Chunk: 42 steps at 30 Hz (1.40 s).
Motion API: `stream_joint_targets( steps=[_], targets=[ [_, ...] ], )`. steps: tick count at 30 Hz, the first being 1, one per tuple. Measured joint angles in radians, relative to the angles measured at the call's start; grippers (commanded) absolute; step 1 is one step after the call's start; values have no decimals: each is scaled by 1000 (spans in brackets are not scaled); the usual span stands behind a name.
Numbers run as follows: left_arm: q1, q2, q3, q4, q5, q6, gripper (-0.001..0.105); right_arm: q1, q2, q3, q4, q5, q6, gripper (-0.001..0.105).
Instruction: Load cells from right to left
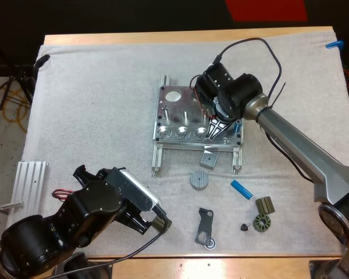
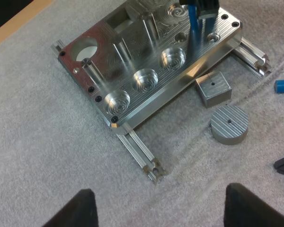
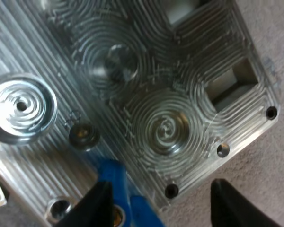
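High view shows the right pincer over the front right corner of the metal fixture, which sits in the middle of the white mat on the wooden desk. One blue cell stands straight up there, its long side going up and down, with its bottom end on the flat top near the right edge. In the right wrist view the two black fingers are wide apart; the cell is just beside one finger and the other finger is clear of it, so the pincer is not squeezing it. The fixture is a shiny silver block with fine ring marks cut in it, round cups in a row and long rails under it. Another blue cell lies flat on the fuzzy mat in front of the fixture, pointing slantwise from far left to near right. Near it are a round grey disc with ridges, a little square metal block, a flat dark bracket and some small dark parts. The left pincer hangs over the near mat, fingers wide apart and touching nothing.
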Motion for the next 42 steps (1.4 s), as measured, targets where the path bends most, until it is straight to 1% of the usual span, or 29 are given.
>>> stream_joint_targets(
  steps=[5, 13, 20, 26, 32, 42],
  targets=[
    [0, 0, 0, 0, 0, 0, 57, -10, 21, -1, -1, 47, -10, 47],
    [0, 0, 0, 0, 0, 0, 57, -23, 31, 2, 17, 57, -10, 47],
    [0, 0, 0, 0, 0, 0, 57, -23, 19, 6, 26, 55, 46, 47],
    [0, 0, 0, 0, 0, 9, 57, -23, -54, 10, 46, 40, 70, 47],
    [0, 0, 0, 0, 0, 39, 57, -23, -159, 10, 70, -9, 129, 47],
    [0, 0, 0, 0, 0, 43, 57, -23, -285, 10, 209, -11, 190, 47]
  ],
)
